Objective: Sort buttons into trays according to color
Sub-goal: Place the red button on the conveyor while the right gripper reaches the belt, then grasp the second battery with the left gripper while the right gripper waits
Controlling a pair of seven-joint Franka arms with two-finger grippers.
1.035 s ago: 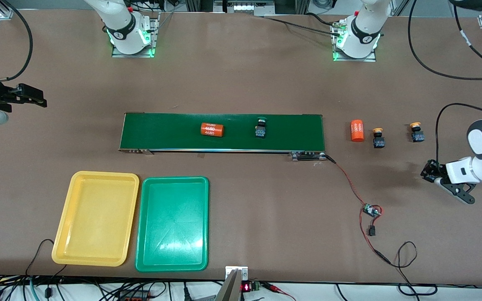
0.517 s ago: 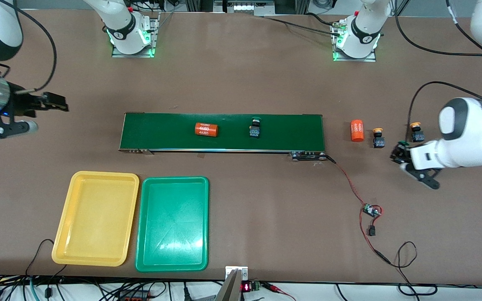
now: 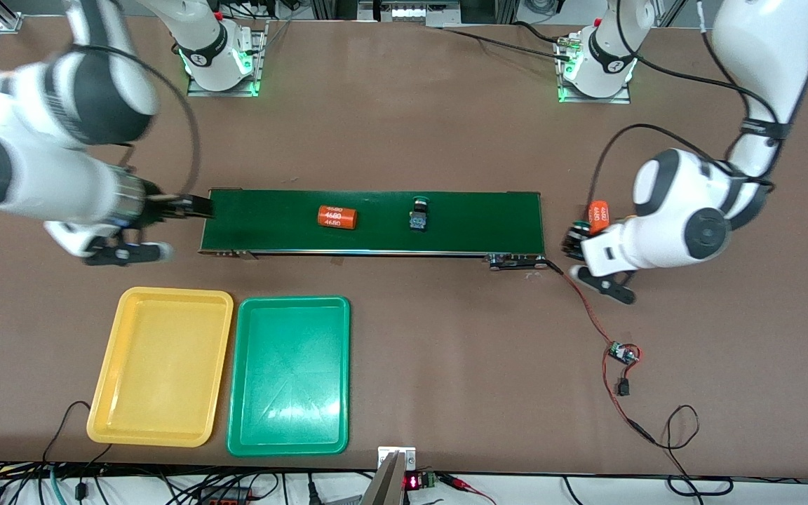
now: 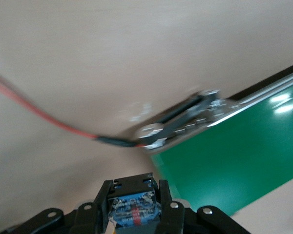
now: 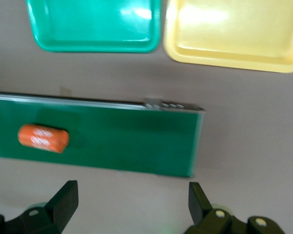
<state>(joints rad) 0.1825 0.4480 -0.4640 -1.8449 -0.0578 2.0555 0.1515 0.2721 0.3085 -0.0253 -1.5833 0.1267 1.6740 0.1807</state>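
My left gripper (image 3: 576, 243) is shut on a green-capped button (image 3: 575, 229), held just off the left arm's end of the conveyor belt (image 3: 481, 221). In the left wrist view the button's black and blue body (image 4: 134, 207) sits between the fingers. A second green button (image 3: 418, 212) lies on the belt. The two yellow-orange buttons are hidden by the left arm. My right gripper (image 3: 165, 228) is open and empty at the belt's other end; its wrist view shows the fingers (image 5: 63, 200) spread wide. The yellow tray (image 3: 162, 365) and the green tray (image 3: 290, 375) lie side by side near the front camera.
One orange "4680" cylinder (image 3: 337, 216) lies on the belt, also seen in the right wrist view (image 5: 43, 138). Another (image 3: 597, 213) stands partly hidden beside the left gripper. A red wire (image 3: 590, 308) runs from the belt's motor end to a small circuit board (image 3: 621, 353).
The left arm has swung toward the belt's end carrying the green button. The right arm has swung in to the belt's other end. The cylinder and button on the belt have drifted toward the right arm's end.
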